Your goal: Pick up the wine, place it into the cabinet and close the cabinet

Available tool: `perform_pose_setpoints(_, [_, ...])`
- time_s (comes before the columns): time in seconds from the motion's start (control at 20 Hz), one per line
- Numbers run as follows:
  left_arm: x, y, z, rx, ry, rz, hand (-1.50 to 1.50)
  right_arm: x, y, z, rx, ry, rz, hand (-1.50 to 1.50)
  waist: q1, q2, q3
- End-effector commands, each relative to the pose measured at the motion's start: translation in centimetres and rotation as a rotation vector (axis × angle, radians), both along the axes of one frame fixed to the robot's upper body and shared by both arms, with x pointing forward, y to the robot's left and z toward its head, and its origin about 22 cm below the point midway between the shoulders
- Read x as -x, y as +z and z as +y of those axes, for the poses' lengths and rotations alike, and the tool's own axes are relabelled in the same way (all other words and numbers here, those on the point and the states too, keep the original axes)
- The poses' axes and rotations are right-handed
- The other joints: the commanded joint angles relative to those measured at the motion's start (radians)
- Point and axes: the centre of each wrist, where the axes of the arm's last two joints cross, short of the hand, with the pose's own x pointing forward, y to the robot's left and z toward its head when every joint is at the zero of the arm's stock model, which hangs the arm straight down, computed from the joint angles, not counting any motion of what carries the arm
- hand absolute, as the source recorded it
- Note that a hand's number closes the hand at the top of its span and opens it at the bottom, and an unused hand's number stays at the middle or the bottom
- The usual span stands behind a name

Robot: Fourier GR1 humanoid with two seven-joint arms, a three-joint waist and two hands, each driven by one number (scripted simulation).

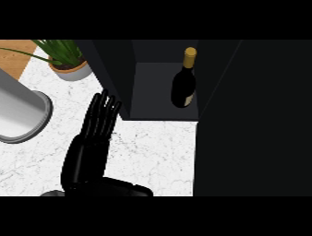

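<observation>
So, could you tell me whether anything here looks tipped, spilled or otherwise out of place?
Nothing stands out. The wine bottle stands upright inside the open cabinet. The potted plant and the grey cylinder sit on the counter, and no spill shows on it. The left hand, fingers straight, is beside the cabinet.

The left robot hand (85,154) is glossy black, slim-fingered, its wrist apparently black too.

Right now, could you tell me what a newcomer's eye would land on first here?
A wine bottle stands inside the open dark cabinet at top centre. The black left hand, open, is over the white counter below and left of it, and a big grey cylinder fills the left edge.
</observation>
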Motion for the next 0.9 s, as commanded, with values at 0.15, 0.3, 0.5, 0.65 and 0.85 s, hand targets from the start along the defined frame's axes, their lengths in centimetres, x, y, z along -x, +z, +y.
perform_pose_setpoints(0.15, [3.4,1.1,2.6,-0.005,0.067,-0.009,-1.5,-0.1,0.4,0.1,0.207,0.167,-0.012,1.5,0.001,0.002,0.0])
perform_pose_setpoints(0.3, [5.6,0.1,3.3,-0.027,0.108,-0.014,-1.5,0.4,0.3,1.0,0.26,0.297,0.044,1.5,0.005,0.001,-0.001])
perform_pose_setpoints(0.5, [6.8,2.5,6.4,-0.038,0.173,-0.018,-1.5,2.7,0.4,2.3,0.257,0.382,0.074,1.5,0.003,-0.001,-0.001])
perform_pose_setpoints(0.65, [8.5,2.4,7.7,-0.028,0.185,-0.003,-1.5,3.3,-0.3,3.2,0.198,0.443,0.156,1.5,0.005,-0.001,-0.001])
perform_pose_setpoints(0.85, [9.7,1.8,10.7,-0.008,0.208,-0.017,-1.5,4.0,0.7,5.3,0.139,0.499,0.129,1.5,0.01,-0.001,-0.003])
